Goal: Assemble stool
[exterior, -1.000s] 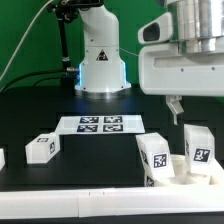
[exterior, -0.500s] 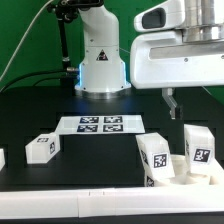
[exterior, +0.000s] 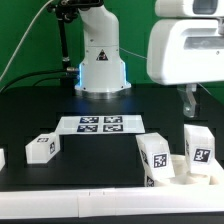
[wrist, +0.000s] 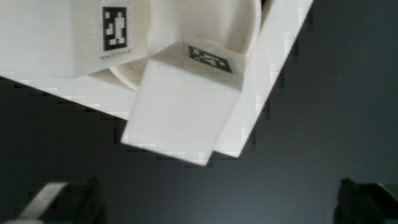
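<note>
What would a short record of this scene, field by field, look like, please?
seat: on the table, at the exterior view's right front
standing legs: two upright on the seat, a nearer leg and a farther leg
loose leg: on the table at the exterior view's left, apart from the seat
marker board: flat, before the robot's base
gripper: open, empty, above the standing legs

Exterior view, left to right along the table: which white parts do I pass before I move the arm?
white piece cut off at the edge → loose leg → marker board → first upright leg → second upright leg. The seat under both upright legs is left out.
</note>
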`<action>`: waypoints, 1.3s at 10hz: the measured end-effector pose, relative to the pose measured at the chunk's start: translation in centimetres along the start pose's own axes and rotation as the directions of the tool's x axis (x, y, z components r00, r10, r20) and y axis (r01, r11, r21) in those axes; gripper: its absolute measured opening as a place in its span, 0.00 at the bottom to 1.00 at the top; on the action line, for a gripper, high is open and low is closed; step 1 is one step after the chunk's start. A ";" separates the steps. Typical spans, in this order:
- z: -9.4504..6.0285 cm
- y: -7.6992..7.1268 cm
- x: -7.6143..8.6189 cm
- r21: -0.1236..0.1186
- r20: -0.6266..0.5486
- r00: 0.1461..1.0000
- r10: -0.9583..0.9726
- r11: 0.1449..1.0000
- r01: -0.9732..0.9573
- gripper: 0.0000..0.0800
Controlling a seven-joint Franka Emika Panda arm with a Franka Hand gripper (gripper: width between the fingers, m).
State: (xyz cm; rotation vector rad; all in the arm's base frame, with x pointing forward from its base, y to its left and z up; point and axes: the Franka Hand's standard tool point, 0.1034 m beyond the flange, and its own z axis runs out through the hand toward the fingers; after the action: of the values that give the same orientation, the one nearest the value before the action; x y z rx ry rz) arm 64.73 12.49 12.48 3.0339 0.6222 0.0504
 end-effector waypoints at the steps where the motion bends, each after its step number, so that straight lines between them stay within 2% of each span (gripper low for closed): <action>1: -0.1 0.4 0.0 -0.013 0.001 0.998 -0.067 0.998 0.067 0.81; 5: 0.1 1.0 -0.2 -0.031 0.020 0.966 -0.259 0.965 0.259 0.81; 6: 1.1 1.0 -0.9 -0.012 0.073 0.940 -0.334 0.942 0.335 0.81; 7: 1.6 0.9 -0.7 -0.004 0.098 0.914 -0.393 0.918 0.396 0.81; 9: 2.2 0.2 -0.6 -0.017 0.104 0.871 -0.480 0.875 0.484 0.81; 13: 2.4 1.3 -1.0 -0.011 0.145 0.725 -0.673 0.732 0.681 0.81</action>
State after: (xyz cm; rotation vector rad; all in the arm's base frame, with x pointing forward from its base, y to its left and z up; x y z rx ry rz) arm 64.45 10.80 10.13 2.5147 1.6289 -0.1520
